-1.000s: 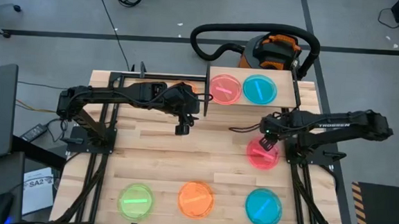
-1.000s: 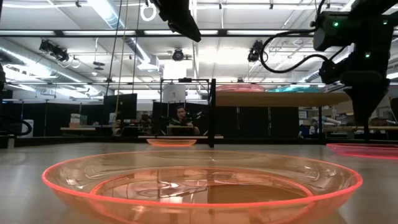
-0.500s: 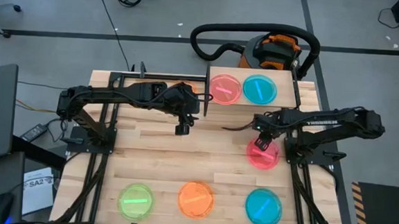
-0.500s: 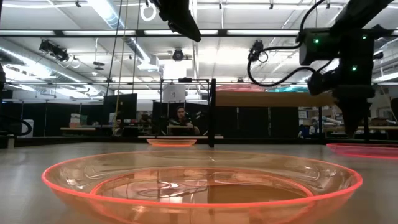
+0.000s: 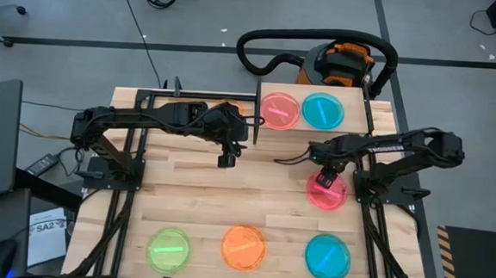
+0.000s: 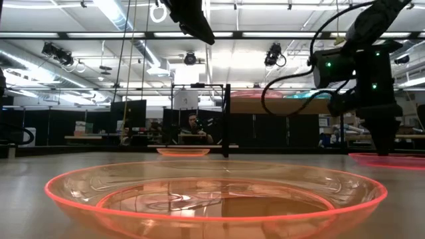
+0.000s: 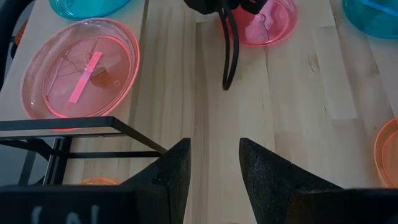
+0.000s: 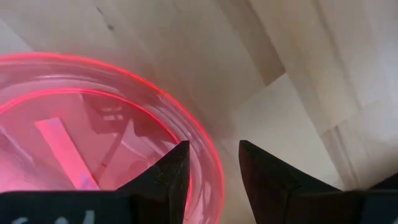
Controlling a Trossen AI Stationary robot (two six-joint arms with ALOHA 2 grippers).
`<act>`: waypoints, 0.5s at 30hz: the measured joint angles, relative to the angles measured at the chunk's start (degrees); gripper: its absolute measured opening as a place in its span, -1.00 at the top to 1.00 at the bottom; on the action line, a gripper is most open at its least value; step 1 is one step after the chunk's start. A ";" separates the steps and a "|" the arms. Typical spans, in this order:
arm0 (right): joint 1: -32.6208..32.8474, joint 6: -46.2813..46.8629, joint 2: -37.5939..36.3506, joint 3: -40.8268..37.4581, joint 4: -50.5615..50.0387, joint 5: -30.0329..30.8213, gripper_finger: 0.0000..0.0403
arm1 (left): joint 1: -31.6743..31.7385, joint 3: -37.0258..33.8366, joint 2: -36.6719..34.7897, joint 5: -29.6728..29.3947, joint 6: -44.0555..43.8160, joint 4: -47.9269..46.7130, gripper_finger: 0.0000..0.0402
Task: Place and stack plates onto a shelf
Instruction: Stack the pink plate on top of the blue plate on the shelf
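Hovering my right gripper [image 5: 325, 173], fingers spread, straddling rim of pink plate [image 5: 326, 192] right of centre; left gripper [image 5: 227, 160] spread, idle, centre-left beside shelf [image 5: 356, 115].

Large translucent orange plastic plate [image 6: 216, 199] up front on wooden tabletop [image 6: 40, 166], dark right arm [image 6: 362, 79] descending toward pink plate rim [image 6: 392, 160]

Hidden and cropped parts
An orange plate [image 7: 99, 182] left of the shelf [image 7: 74, 126] shows only as a sliver; the right gripper [image 5: 324, 180] covers part of the pink plate [image 5: 329, 194].
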 joint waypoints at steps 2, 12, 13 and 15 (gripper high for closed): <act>-0.07 -0.43 0.94 0.00 0.37 -0.93 0.28 | 0.00 -0.02 0.00 0.00 0.00 0.00 0.28; -0.07 -3.04 2.64 0.15 1.59 -6.35 0.33 | -0.02 -0.02 0.00 0.00 -0.01 -0.02 0.28; -0.07 -3.04 2.64 0.15 1.57 -6.40 0.35 | -0.02 -0.02 0.00 0.02 -0.01 -0.02 0.28; -0.07 -3.05 2.64 0.15 1.60 -6.42 0.39 | 0.00 -0.02 0.00 0.02 0.00 -0.02 0.28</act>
